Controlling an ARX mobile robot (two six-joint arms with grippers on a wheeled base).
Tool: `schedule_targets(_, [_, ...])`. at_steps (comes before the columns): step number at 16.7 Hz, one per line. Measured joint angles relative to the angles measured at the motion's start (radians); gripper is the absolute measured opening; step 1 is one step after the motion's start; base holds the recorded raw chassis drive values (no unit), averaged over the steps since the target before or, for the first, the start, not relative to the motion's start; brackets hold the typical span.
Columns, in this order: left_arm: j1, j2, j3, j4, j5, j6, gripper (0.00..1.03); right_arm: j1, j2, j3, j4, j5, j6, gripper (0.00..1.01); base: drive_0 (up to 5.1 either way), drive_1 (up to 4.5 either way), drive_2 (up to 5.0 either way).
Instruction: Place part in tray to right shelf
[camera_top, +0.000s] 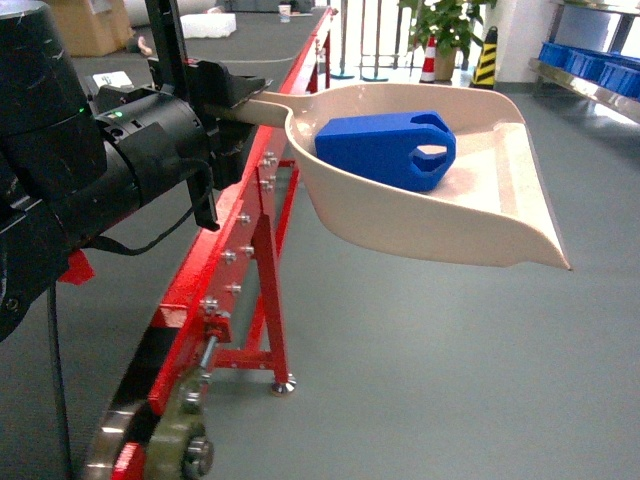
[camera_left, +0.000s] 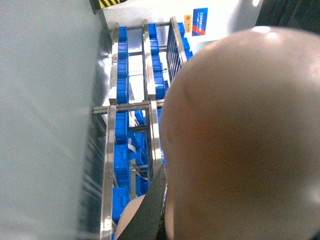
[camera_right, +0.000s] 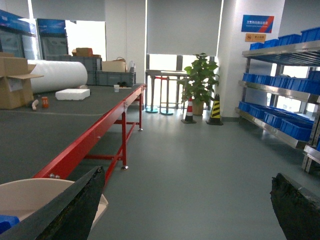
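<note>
The left gripper (camera_top: 238, 97) is clamped on the handle of the tray (camera_top: 500, 215), holding it out level above the grey floor (camera_top: 420, 380), to the right of the red-framed conveyor table (camera_top: 262, 215). The part (camera_top: 385, 148) lies inside the tray's bowl, near the handle end, its hooked cut-out pointing toward the wide lip. It rests against the tray floor and touches nothing else that can be seen.

In the left wrist view the tray's pale underside (camera_left: 245, 140) fills most of the picture (blurred at this closeness), with one dark finger (camera_left: 147, 210) running along it. Beyond it stands the right shelf (camera_left: 112, 145), its steel rails carrying blue crates (camera_left: 122, 160).

The right gripper (camera_right: 185, 210) hangs free with its jaws set wide; the two dark fingers (camera_right: 75, 210) show at the lower corners of its wrist view with open floor between them, gripping nothing. A corner of the tray and a sliver of the part (camera_right: 7, 222) appear at the lower left of that view. The shelf with blue crates (camera_right: 285, 125) stands along the right wall, well apart from the tray. A potted plant (camera_right: 200, 80) and striped cones (camera_right: 215, 110) stand at the far end.
</note>
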Motion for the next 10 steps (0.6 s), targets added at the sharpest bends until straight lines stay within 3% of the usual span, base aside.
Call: schedule_targets(10, [0.002, 0.000, 0.000, 0.002, -0.002, 0.000, 0.16, 0.000, 0.001, 0.000, 0.000, 0.000, 0.001, 0.98, 5.0, -1.82, -2.9])
